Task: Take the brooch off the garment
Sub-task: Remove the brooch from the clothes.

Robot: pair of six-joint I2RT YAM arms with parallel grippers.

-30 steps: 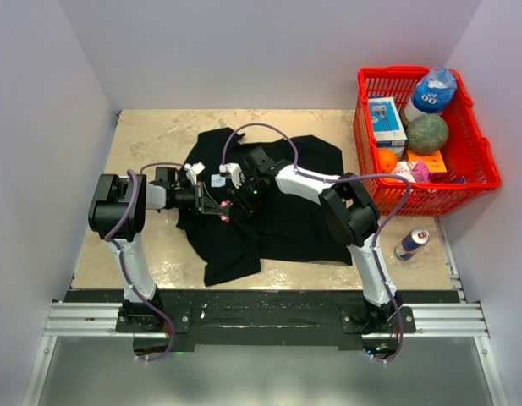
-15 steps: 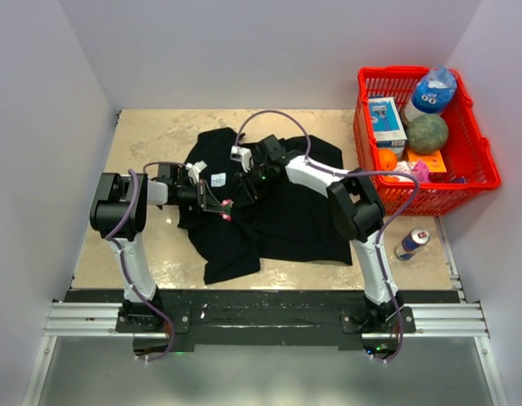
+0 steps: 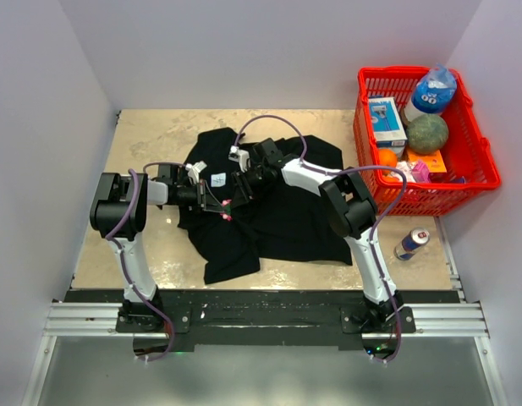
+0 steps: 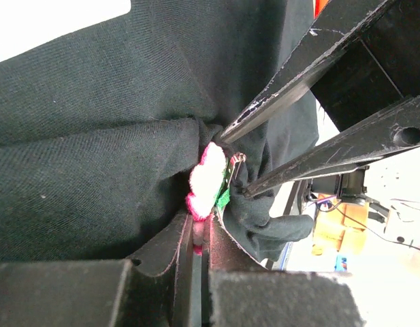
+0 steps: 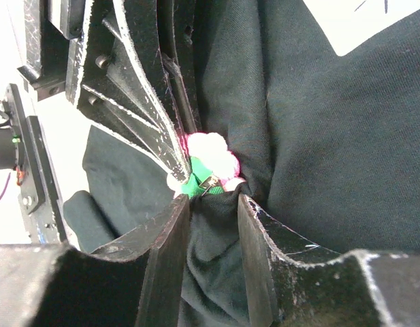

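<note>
Although both hands have closed in on it, the brooch (image 4: 208,178) is not yet off the black shirt (image 3: 286,220). Its pink and white bead cluster sits tight against a puckered fold of cloth, and its small metal clasp (image 4: 237,160) shows at the cloth's edge, so the job looks to be at the unfastening step, with the pull-away and the clearing of the shirt left to do. Whether the pin is already open cannot be told.

Seen from above, the shirt lies spread over the middle of the worktop (image 3: 151,135), and the brooch sits toward its 9 o'clock side, where the two hands meet.

The left arm stretches low across the worktop toward 3 o'clock, its forearm nearly level. The left hand (image 4: 197,231) is clenched, fingers pressed together with almost no gap. In its own wrist view a trace of pink shows between the tips, so it appears to pinch the brooch by its lower rim.

The right arm reaches over the shirt toward 9 o'clock with its wrist bent down at the fold. The right hand (image 5: 211,201) is released: its two fingers stand apart, one on each side of the ridge of cloth just behind the clasp. They touch the fabric, but nothing shows them squeezing it.

The likely risk is that the cloth lifts with the brooch.
</note>
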